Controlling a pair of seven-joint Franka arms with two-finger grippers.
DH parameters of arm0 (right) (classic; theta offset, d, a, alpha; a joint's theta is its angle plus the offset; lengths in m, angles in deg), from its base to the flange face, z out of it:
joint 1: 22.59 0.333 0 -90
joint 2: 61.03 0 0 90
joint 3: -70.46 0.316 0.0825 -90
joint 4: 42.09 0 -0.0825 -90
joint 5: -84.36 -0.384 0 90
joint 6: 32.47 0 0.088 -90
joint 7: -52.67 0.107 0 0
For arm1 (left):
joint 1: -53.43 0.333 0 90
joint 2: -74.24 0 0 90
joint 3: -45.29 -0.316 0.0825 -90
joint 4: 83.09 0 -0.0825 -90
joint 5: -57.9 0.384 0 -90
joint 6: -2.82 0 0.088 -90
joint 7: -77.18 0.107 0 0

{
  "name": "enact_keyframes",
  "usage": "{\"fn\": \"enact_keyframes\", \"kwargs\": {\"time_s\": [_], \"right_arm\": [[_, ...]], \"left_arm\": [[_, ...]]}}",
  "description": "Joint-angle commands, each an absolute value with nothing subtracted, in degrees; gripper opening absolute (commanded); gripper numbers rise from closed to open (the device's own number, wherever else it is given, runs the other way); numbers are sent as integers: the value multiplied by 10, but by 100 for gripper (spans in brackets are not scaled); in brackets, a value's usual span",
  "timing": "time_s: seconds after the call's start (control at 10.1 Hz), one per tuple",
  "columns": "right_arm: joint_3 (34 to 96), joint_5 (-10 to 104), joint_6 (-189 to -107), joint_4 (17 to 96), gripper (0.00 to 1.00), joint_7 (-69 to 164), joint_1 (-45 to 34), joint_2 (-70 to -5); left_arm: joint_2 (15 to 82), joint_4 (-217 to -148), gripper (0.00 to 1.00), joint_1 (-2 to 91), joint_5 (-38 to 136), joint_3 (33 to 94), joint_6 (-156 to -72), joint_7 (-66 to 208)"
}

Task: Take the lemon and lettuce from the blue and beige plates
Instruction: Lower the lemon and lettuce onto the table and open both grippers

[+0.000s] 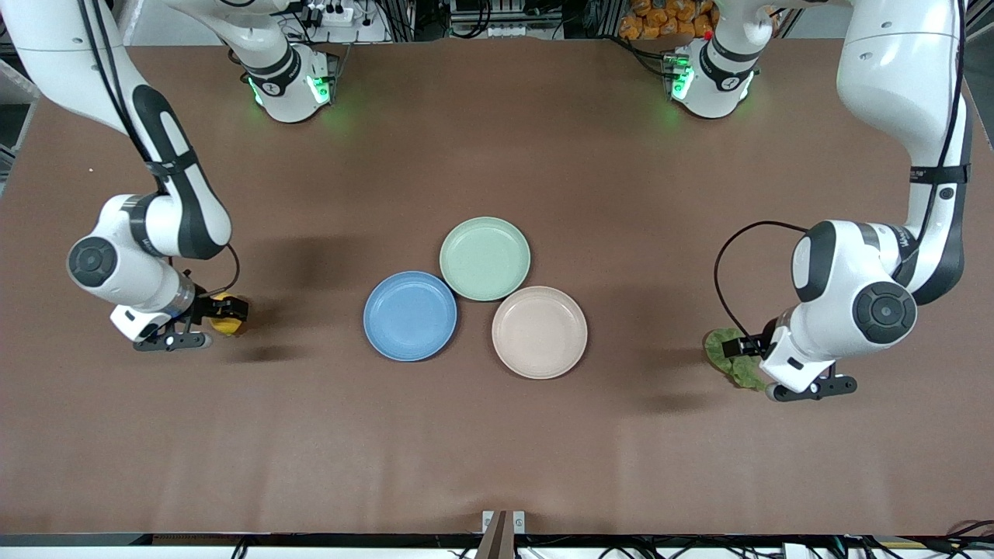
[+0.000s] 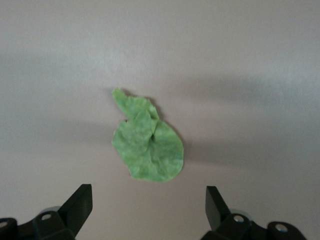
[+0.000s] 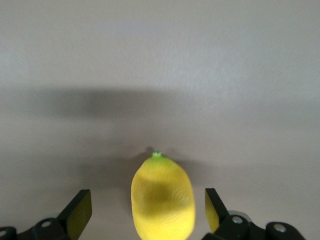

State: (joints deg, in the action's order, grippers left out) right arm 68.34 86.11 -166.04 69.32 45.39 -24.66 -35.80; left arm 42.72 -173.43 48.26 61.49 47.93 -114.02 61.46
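Lying flat on the desk toward the left arm's end, the lettuce sits under the left hand, whose fingers stand apart. At the right arm's end the lemon rests below the parted fingers of the right hand. Blue plate and beige plate sit mid-desk, the mint plate farther back.

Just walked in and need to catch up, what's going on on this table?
Both arms have their tools open. The right tool is above the lemon on the table toward the right arm's end. The left tool is over the lettuce leaf lying flat toward the left arm's end. The blue plate, beige plate and mint-green plate sit bare mid-table.
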Motion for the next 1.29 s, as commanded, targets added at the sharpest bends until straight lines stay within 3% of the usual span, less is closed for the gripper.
{"fn": "enact_keyframes", "kwargs": {"time_s": [0.0, 0.3, 0.5, 0.89, 1.19], "right_arm": [[687, 853, -1543, 619, 100, 454, -243, -388], [688, 852, -1521, 622, 100, 459, -244, -441], [690, 850, -1471, 621, 100, 480, -243, -482], [694, 826, -1389, 617, 100, 551, -243, -554], [691, 808, -1313, 578, 100, 551, -253, -597]], "left_arm": [[526, -1857, 100, 488, 600, 483, -1157, 610], [647, -2011, 100, 510, 599, 484, -1211, 611], [703, -2058, 100, 511, 598, 483, -1212, 611], [743, -2037, 100, 520, 599, 481, -1204, 615], [738, -1901, 100, 520, 601, 483, -1109, 622]]}}
